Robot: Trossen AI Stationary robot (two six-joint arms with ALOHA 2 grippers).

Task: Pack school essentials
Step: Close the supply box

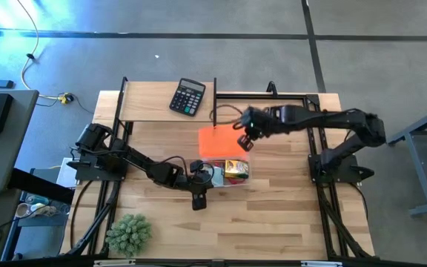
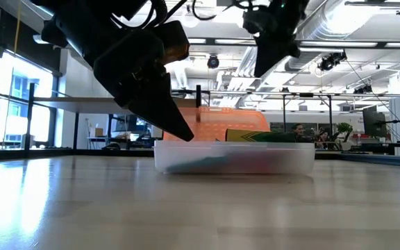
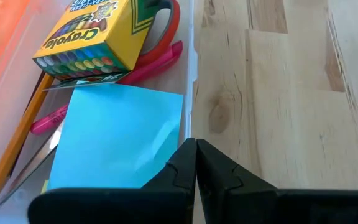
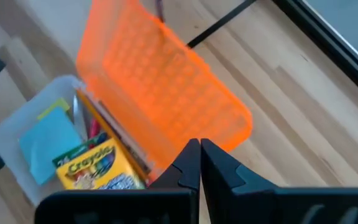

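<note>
A clear plastic box [image 1: 227, 172] stands mid-table with its orange lid [image 1: 218, 140] raised on the far side. Inside lie the green-yellow crayon packet [image 3: 89, 34], light-blue notepad [image 3: 120, 134], pink pen [image 3: 157, 59], a wooden pencil [image 3: 17, 143], the red scissors handle [image 3: 169, 25] and a yellow block [image 4: 52, 111]. My left gripper [image 3: 196, 149] is shut, its tips at the box's near-left corner rim. My right gripper [image 4: 199, 149] is shut and hangs above the lid's right edge, clear of it in the low view [image 2: 261, 69]. My left gripper's shut fingertips [image 2: 185, 133] point slanting down at the rim of the box's near wall [image 3: 189, 112] by its left end. I cannot tell whether they touch the rim. The box sits flat on the table.
A black calculator [image 1: 187, 96] lies on the far-left shelf board. A spiky green plant [image 1: 128, 233] stands at the near-left corner. Black frame rails [image 1: 273, 95] run along the far and side edges. Bare wood [image 1: 273, 215] lies near and right of the box.
</note>
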